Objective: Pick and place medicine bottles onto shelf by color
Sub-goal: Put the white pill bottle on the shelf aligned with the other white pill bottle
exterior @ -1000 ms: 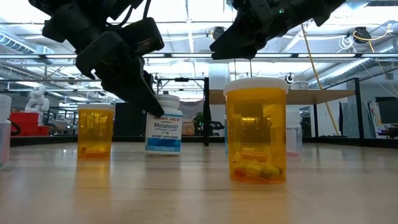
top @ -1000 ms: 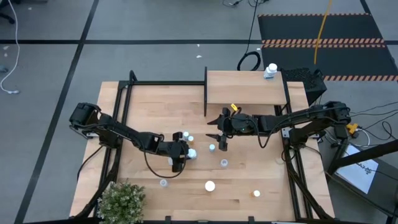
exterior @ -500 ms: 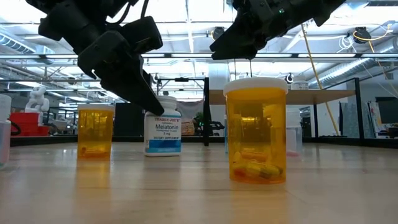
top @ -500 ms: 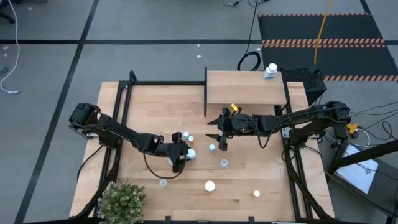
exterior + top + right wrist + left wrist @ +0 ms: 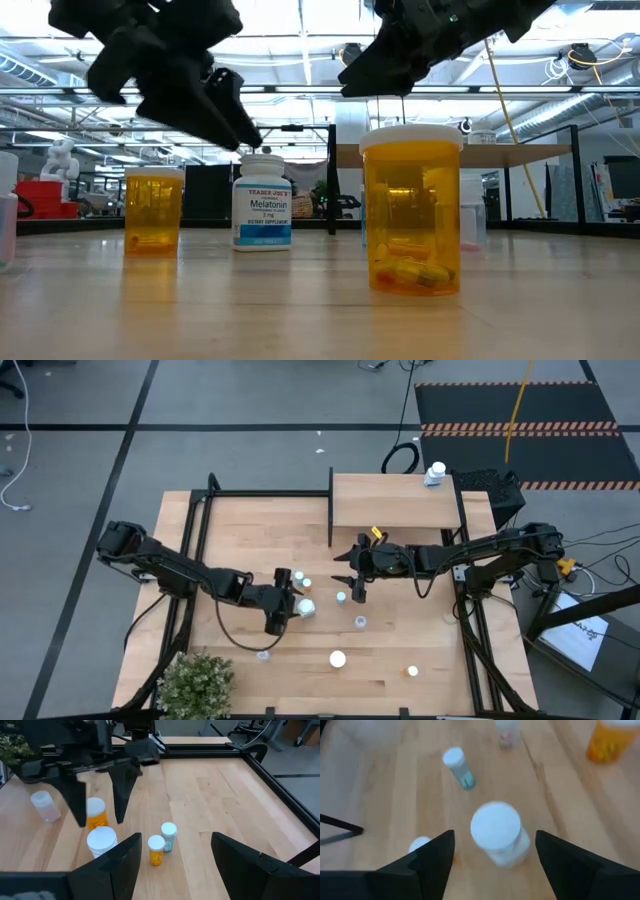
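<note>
Both pincers spread above bottles on the worktop (image 5: 240,510).
The left pincer (image 5: 492,852) hovers open over a white-capped bottle (image 5: 499,832); the right pincer (image 5: 352,582) hangs open near the shelf (image 5: 392,502), which carries 1 bottle (image 5: 435,474).

Around my light-wood tabletop (image 5: 240,530) lies grey floor (image 5: 250,395) crossed by dark lines. A black mat (image 5: 520,405) with striped edges sits beyond; a potted plant (image 5: 195,680) stands at 1 corner. Ceiling beams (image 5: 300,92) span the bright room.
</note>
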You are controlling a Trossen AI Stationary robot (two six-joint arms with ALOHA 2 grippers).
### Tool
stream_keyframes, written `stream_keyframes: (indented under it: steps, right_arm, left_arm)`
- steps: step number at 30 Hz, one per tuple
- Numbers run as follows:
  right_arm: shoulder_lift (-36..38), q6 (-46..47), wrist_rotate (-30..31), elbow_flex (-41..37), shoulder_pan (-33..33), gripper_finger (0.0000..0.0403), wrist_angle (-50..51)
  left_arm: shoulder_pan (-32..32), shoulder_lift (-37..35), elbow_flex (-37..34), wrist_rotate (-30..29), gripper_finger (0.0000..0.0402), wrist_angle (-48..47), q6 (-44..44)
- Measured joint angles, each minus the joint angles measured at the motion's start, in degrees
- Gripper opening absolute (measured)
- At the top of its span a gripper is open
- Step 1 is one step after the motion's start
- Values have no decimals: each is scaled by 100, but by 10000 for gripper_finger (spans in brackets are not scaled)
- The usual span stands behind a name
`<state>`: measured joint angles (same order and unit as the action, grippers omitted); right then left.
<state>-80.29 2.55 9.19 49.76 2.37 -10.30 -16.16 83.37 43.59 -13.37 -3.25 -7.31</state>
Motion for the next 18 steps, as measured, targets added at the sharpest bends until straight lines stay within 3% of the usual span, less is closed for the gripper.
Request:
stream_keyframes:
  steps: [5, 12, 18]
  right_arm:
    - [0, -11, -27, 0, 0, 235, 89]
    - [0, -86, -35, 0, 0, 235, 199]
    - [0, -151, -42, 0, 0, 235, 199]
  left_arm:
    - [30, -71, 0, -2, 247, -48, -752]
    - [320, -69, 0, 22, 219, -83, -961]
    - [388, -69, 2, 839, 184, 89, -1387]
